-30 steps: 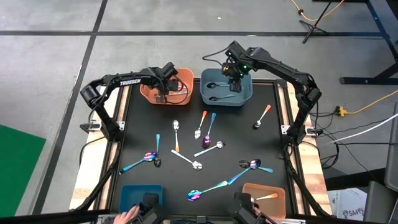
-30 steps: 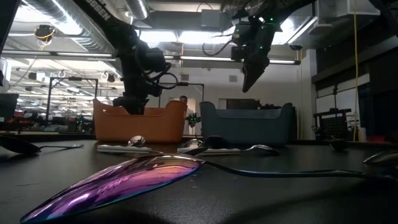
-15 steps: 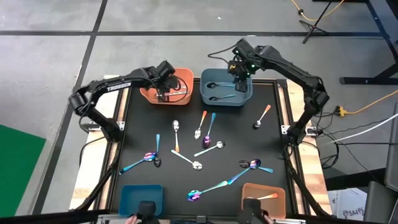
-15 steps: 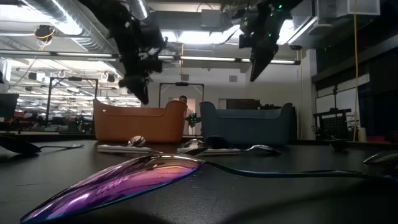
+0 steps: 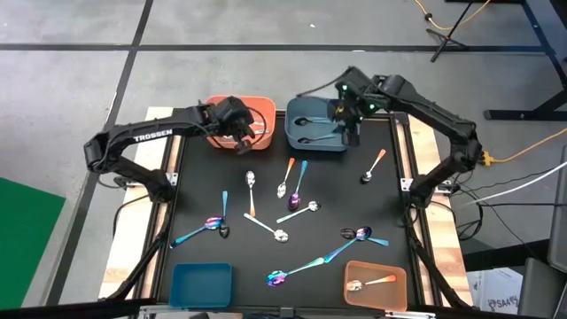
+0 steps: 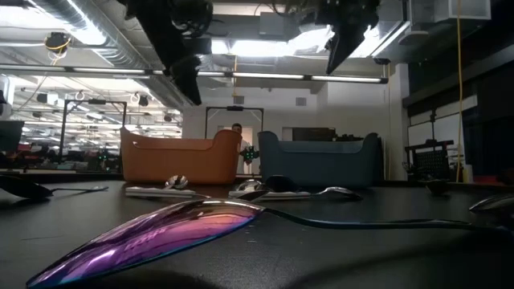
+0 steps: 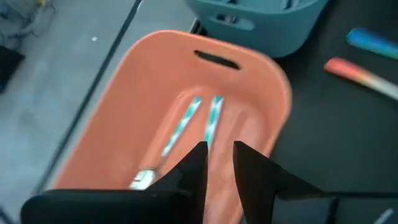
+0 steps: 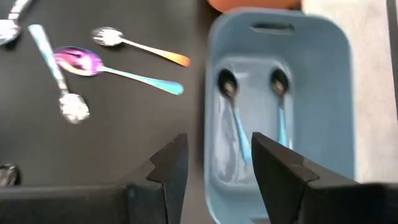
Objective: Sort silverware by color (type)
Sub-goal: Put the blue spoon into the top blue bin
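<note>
Hovering my left end effector point(image 5: 241, 133) over near edge of orange bin point(image 5: 266, 108), upper centre-left of high frame; fingers narrow, nothing between them. Two teal-handled spoons point(image 7: 198, 123) lying inside bin, so that colour is collecting here.

Holding my right end effector point(image 5: 351, 127) above right side of blue bin point(image 5: 294, 115), upper centre; fingers wide, carrying nothing. Two dark spoons point(image 8: 231, 93) resting in it.

Remaining silverware point(image 5: 282, 190) lying scattered mid-worktop point(image 5: 354, 190), well apart from bins. Judging next pick is needed.
</note>
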